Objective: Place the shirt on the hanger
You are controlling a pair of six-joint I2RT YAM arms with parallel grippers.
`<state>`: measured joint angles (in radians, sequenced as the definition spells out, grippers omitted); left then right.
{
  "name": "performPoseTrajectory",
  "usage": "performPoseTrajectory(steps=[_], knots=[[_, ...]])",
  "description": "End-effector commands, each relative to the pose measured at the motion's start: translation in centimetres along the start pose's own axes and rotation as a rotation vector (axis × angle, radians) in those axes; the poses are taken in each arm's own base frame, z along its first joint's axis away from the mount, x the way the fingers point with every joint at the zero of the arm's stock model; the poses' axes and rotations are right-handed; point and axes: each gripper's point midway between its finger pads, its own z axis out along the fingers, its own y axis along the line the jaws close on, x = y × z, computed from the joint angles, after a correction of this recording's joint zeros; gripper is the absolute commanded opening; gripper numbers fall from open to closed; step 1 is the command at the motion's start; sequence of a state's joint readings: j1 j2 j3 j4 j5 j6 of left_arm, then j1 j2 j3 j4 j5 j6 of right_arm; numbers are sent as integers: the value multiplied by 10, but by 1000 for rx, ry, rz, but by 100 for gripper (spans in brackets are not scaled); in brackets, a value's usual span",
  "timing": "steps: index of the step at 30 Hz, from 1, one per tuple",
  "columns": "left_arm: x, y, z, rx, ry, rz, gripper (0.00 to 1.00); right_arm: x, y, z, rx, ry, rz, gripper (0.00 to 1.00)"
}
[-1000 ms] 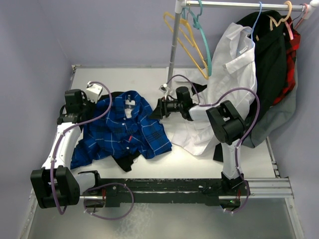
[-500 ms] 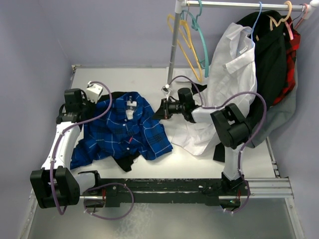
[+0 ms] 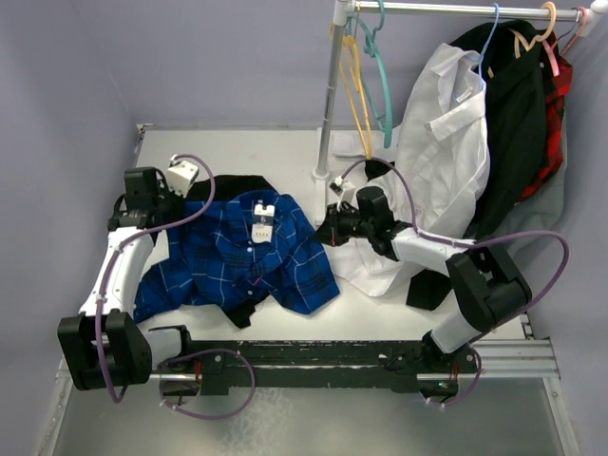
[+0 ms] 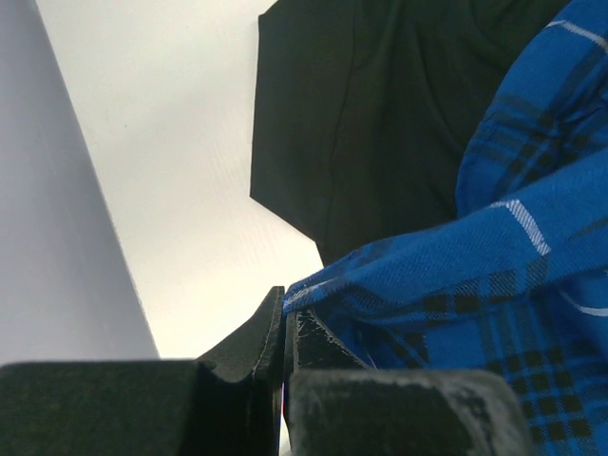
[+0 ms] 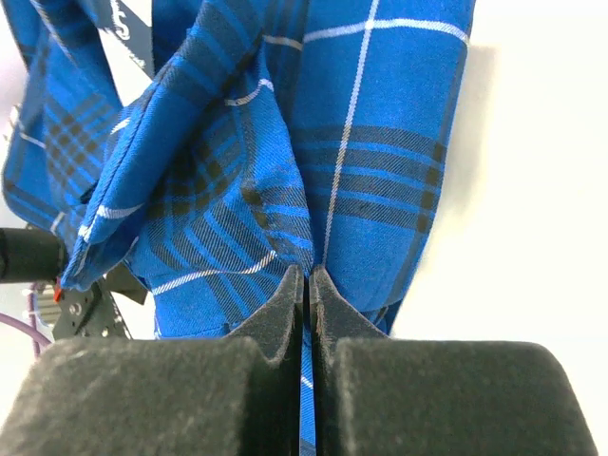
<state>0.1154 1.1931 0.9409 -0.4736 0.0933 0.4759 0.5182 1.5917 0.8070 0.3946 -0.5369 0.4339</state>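
Blue plaid shirt [image 3: 237, 256]: spread on the white table [image 3: 256, 152], left of centre in the overhead view, neck label up.
Left gripper [image 4: 285, 309]: clenched on a shirt edge, as shown by its wrist camera; overhead, the fingers are masked by cloth and cable.
Right gripper [image 5: 306, 280]: pressed together with a plaid fold pinched between; overhead, only its meeting with the shirt's right edge is seen.
Teal hanger [image 3: 383, 81]: hung on the rail [image 3: 456, 9] at upper centre beside a yellow hanger [image 3: 356, 90], well apart from the shirt; shown only overhead.
Black garment [image 4: 380, 123]: laid under the shirt, cut off at the left wrist frame's top, mostly covered overhead.
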Motion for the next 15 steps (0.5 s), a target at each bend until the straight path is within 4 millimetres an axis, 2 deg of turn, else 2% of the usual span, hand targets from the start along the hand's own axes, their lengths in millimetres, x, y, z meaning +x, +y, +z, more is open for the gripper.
performPoseTrajectory(steps=[1,5,8,10,12,13,15], knots=[[-13,19,2,-68,-15,-7,0,4,-14,-22,147,-7,-18,0],[-4,25,14,-98,23,13,0,13,-20,-41,228,7,-15,0],[-3,13,21,-32,25,-10,0,19,-6,-47,174,11,-6,2],[-6,3,22,25,16,-34,0,19,8,-51,138,-18,-38,34],[-8,-6,23,75,8,-61,0,6,34,-61,125,-99,-131,65],[-10,-11,23,104,5,-73,0,-5,52,-70,109,-152,-177,96],[-13,-21,22,157,-3,-98,0,-33,94,-95,44,-247,-234,100]])
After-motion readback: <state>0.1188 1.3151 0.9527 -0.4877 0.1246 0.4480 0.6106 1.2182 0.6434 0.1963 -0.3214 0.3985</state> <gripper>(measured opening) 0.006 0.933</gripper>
